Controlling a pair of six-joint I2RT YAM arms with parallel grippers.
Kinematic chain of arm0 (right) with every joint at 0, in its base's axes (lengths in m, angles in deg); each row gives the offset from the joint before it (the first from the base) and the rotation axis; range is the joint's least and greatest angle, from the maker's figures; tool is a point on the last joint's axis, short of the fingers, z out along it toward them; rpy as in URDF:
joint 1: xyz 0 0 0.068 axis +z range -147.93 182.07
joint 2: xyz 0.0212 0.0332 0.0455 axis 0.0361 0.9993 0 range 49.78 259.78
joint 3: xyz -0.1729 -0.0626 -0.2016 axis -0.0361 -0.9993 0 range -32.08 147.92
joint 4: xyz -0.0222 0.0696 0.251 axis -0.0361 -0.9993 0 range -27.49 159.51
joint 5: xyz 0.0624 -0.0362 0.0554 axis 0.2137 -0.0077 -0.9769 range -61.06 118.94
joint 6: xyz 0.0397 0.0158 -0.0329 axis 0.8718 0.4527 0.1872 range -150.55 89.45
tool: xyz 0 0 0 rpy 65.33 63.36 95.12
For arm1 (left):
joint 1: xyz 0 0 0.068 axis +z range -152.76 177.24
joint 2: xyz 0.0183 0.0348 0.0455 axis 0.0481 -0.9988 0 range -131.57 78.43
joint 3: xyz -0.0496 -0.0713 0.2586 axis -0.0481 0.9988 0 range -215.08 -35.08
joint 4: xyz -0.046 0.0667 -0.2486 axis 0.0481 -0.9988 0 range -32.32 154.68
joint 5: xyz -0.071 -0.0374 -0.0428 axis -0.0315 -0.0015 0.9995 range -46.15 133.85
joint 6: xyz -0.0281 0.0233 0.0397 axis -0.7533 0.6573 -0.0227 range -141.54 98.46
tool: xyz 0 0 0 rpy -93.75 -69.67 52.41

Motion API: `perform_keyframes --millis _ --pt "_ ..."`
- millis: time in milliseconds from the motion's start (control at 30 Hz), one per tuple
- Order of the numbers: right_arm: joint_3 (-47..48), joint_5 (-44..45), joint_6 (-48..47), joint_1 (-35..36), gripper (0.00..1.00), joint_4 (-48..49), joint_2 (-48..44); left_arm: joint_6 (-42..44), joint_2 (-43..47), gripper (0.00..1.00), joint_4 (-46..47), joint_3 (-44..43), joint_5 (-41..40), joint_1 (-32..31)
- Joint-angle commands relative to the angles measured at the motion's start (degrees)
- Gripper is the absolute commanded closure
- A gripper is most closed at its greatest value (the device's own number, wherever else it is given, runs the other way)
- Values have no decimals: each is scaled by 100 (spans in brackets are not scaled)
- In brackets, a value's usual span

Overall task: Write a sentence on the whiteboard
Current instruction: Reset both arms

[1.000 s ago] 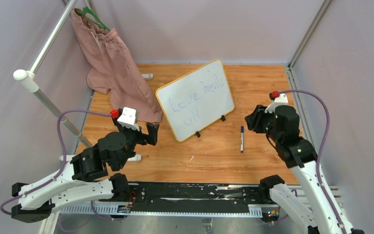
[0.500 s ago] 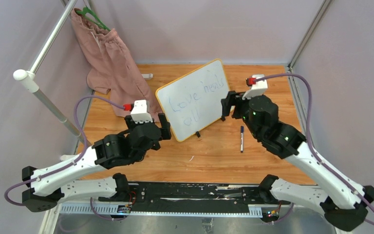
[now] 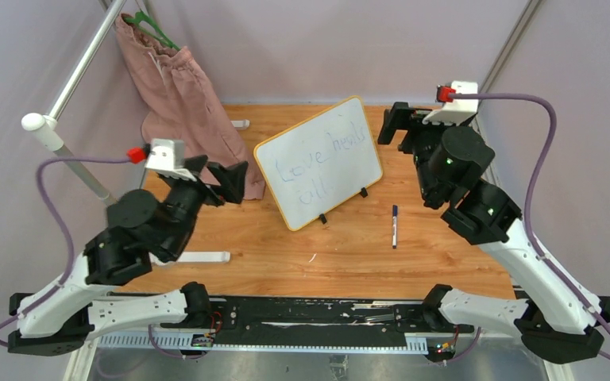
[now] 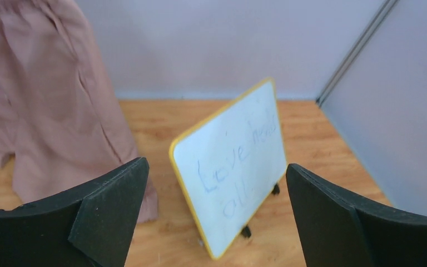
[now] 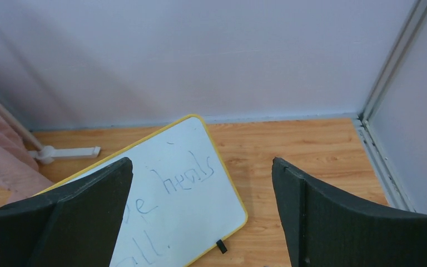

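The whiteboard (image 3: 318,162), white with a thin yellow frame, stands tilted on two black feet at mid table. The sentence (image 3: 314,168) runs across it in faint blue strokes, "Love heals" above "all". My left gripper (image 3: 224,176) hovers open to the left of the board, facing it, with nothing between its fingers; its wrist view frames the whiteboard (image 4: 231,167) between the fingers (image 4: 108,206). My right gripper (image 3: 398,127) hangs open above the board's far right corner, also empty, and looks down on the whiteboard (image 5: 172,200) and the word "heals" (image 5: 189,175).
A dark marker pen (image 3: 395,225) lies on the wooden table to the right of the board. Pink cloth (image 3: 183,111) hangs on a green hanger from a slanted metal rail (image 3: 71,151) at the back left. A white bar (image 3: 194,257) lies near the left arm.
Both arms rose: the left one almost straight up, the right one from beside the pen to the board's far right corner. The right jaws spread wider.
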Motion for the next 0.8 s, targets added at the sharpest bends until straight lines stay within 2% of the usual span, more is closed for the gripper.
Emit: perform_keyframes --millis 0,67,133,267,333,400,467,600,700,767 --pt "-257 -882 -614 59 3 1041 -505 1630 -134 0 779 -1013 210 -28" --pt "311 -960 -772 116 3 513 -308 1891 -370 0 658 -1506 496 -25" --pt "905 -234 -1332 454 5 101 117 2103 -684 0 465 -2065 555 -26" --pt "798 1225 -3214 1218 3 1612 540 2406 -1432 0 172 -2779 273 -21" --pt "943 1551 -3501 1242 1 1827 770 2409 -1797 0 124 -3012 290 31" --pt "1093 1757 -3594 1233 0 1757 987 2057 -2134 0 -155 -3363 696 369" --pt "1119 1881 -3503 1233 0 1646 1101 1391 -2471 0 -566 -3731 1644 1078" --pt "768 1551 -2840 1120 0 1008 837 592 -2812 0 -708 -3871 2462 1874" --pt "1150 466 -1109 279 0 -883 710 17 -3042 0 -957 -4076 3083 2414" --pt "1301 -621 -224 -377 0 -1628 593 -28 -3013 0 -925 -3994 3171 2457"
